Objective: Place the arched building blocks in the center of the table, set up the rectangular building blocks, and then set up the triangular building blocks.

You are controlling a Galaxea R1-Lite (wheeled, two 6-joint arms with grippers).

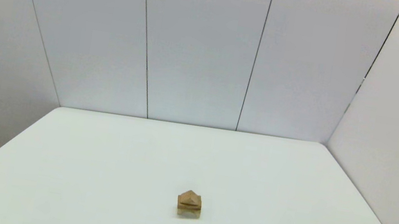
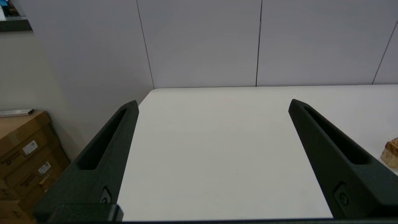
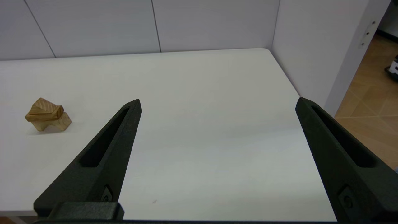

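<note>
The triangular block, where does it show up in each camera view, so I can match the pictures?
Head view: the triangular block tops the little stack on the table's near middle.
Left wrist view: only the stack's edge shows at the right border; the triangular block cannot be told apart there.
Right wrist view: it sits atop the stack at far left, beyond the open right gripper.
Shared landmark: the table's far edge against the grey wall panels.

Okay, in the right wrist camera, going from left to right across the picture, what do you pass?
Stack of wooden blocks → one finger of the right gripper → bare table between the open fingers → the other finger → tan floor beyond the table's edge.
</note>
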